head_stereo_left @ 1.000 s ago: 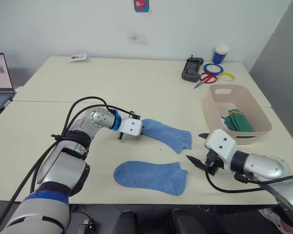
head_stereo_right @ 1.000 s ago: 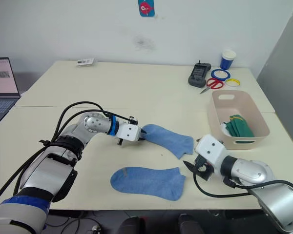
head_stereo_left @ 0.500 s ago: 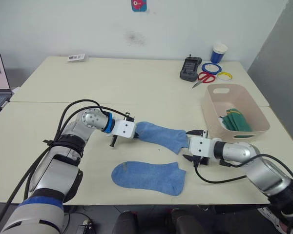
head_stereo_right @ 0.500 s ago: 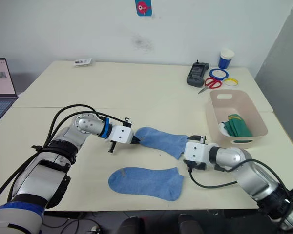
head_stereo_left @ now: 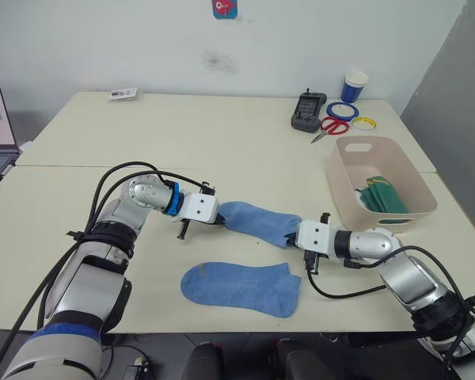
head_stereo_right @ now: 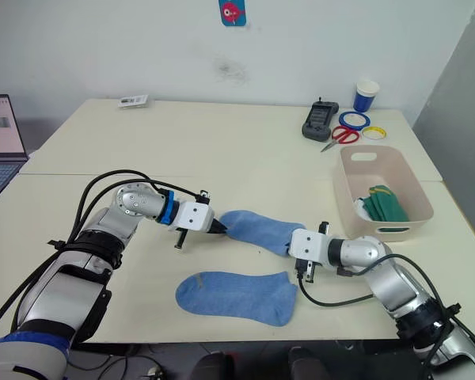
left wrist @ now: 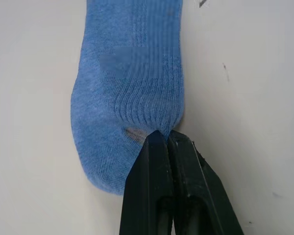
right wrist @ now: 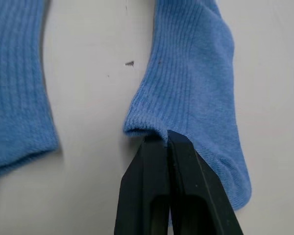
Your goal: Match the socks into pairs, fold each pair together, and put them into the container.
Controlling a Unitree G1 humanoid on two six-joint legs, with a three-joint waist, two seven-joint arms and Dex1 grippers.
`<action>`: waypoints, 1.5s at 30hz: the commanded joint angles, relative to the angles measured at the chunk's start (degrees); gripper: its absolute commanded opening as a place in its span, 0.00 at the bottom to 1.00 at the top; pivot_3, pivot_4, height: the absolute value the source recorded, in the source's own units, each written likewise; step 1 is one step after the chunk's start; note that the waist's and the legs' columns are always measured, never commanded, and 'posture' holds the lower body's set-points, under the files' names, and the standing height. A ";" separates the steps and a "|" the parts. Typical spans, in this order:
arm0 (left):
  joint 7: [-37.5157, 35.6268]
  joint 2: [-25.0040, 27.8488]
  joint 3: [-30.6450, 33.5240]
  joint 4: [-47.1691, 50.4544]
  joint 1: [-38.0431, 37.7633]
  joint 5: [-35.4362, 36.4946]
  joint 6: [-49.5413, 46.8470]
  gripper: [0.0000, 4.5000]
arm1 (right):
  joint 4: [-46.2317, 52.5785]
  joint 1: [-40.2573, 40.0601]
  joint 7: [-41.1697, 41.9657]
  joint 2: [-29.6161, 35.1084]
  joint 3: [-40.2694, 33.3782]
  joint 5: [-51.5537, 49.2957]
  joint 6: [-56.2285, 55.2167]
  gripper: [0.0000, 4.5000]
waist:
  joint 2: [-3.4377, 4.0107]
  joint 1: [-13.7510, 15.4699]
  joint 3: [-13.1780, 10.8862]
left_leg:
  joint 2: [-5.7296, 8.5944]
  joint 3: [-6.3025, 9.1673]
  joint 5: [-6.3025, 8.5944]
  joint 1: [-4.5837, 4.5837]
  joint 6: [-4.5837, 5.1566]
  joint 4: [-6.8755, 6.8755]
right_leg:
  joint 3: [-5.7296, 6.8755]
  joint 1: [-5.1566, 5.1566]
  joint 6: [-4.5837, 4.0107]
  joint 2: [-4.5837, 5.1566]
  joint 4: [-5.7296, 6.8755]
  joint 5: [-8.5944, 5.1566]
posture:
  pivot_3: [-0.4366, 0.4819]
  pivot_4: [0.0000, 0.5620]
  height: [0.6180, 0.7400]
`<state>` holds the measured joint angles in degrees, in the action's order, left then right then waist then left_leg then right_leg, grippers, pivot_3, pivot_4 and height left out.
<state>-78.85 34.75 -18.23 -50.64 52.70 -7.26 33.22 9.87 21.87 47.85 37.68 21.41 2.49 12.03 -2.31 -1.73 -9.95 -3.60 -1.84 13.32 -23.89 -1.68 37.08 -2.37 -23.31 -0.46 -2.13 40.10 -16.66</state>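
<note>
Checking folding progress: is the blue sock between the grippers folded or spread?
Spread: the held blue sock lies stretched flat, left gripper and right gripper pinching opposite ends.

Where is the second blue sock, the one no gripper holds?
The free blue sock lies flat near the table's front edge, just in front of the held sock and between the left gripper and right gripper.

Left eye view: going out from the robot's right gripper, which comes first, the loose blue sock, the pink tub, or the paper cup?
From the right gripper:
1. Loose blue sock, flat on the table just in front of the gripper, toward the robot.
2. Pink tub, off to its right.
3. Paper cup, at the table's far right corner.
</note>
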 commanded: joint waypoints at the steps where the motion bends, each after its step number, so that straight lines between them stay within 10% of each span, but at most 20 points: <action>1: -8.99 3.39 3.28 9.86 -1.63 7.97 -13.58 0.00 | 9.06 -1.20 1.60 -0.03 -7.05 -8.14 8.17 0.01 | 0.01 -0.05 -0.01 | 0.00 0.01 0.00 0.00 0.00 0.00 | 0.00 0.00 0.00 0.00 0.01 0.00 | 0.48 0.27 0.93; 13: -13.65 15.17 -7.05 32.88 0.36 33.99 -73.52 0.00 | 16.57 5.17 -7.60 -9.02 -26.05 -40.01 60.86 0.01 | 0.05 -0.28 0.01 | 0.01 0.37 -0.04 0.24 -0.06 0.14 | 0.02 0.02 0.06 0.18 0.75 -0.30 | 0.48 0.27 0.93; 33: 3.55 -9.08 -7.73 -19.12 17.87 6.28 -44.29 0.00 | -16.79 18.70 -12.01 -9.11 -10.05 -18.56 38.92 0.01 | 0.05 -0.20 0.01 | 0.09 0.03 0.00 -0.17 0.03 0.12 | -0.11 -0.47 -0.33 -0.26 0.73 -0.22 | 0.48 0.27 0.93; 39: 9.66 -9.18 -3.93 -21.65 18.60 3.02 -34.97 0.14 | -12.91 18.47 -12.25 -8.88 -10.43 -16.62 35.59 0.38 | 0.05 -0.18 0.01 | 0.10 0.02 -0.01 -0.16 0.01 0.13 | -0.08 -0.47 -0.24 -0.27 0.80 -0.26 | 0.48 0.27 0.93; 45: 11.63 -6.84 2.94 -21.84 19.80 4.10 -35.36 0.57 | -0.89 16.20 -14.48 -8.64 -13.57 -18.08 37.99 0.88 | 0.05 -0.14 0.01 | 0.08 0.06 -0.01 -0.17 0.00 0.14 | -0.03 -0.47 -0.26 -0.27 0.84 -0.25 | 0.48 0.27 0.93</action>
<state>-68.13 26.04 -18.23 -72.98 70.18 -4.50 -1.96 3.22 38.22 34.45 28.71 10.68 -14.80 49.83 -2.26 -1.87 -9.94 -3.53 -1.76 13.31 -24.09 -1.68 37.21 -2.39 -23.81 -0.72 -2.40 40.94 -16.90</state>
